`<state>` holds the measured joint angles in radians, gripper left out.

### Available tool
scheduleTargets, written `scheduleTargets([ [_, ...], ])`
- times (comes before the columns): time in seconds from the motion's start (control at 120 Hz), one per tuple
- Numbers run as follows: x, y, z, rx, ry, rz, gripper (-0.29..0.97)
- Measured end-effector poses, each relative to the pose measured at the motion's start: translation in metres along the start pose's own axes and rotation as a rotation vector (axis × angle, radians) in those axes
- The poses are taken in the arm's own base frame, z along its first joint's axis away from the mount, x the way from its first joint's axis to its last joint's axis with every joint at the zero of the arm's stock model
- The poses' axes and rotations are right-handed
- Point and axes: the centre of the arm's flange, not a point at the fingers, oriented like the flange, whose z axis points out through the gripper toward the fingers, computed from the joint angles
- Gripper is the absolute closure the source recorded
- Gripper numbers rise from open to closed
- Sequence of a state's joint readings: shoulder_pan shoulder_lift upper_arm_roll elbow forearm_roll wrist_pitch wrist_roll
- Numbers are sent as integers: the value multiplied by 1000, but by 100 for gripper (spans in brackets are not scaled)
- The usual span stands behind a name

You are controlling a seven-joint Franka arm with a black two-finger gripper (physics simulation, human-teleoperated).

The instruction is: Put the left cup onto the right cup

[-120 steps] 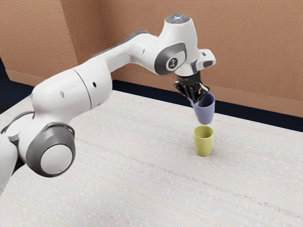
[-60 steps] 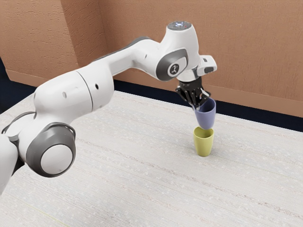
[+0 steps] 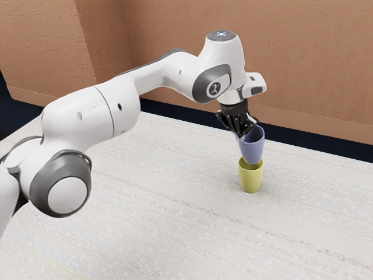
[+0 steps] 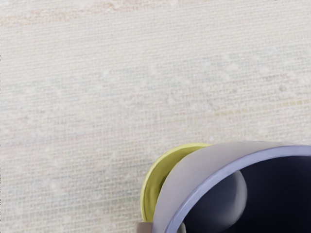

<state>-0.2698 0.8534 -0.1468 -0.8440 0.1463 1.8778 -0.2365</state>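
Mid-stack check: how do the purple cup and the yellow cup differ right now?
The purple cup hangs in the gripper, pinched at its rim, while the yellow cup stands free on the table. The purple cup leans slightly, and the yellow cup is upright. The purple cup is the upper one, its base at the yellow cup's mouth. Both are handleless, tapered, open end up and similar in size.

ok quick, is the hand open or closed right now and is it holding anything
Hand: closed on the purple cup, gripping it at the rim, with the cup's base at the mouth of the yellow cup.
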Motion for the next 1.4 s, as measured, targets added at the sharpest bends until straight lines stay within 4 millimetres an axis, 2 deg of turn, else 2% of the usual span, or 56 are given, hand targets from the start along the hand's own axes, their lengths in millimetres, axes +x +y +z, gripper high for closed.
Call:
scheduleTargets([
  [1.4, -3, -4, 11, 2, -12, 2, 78],
])
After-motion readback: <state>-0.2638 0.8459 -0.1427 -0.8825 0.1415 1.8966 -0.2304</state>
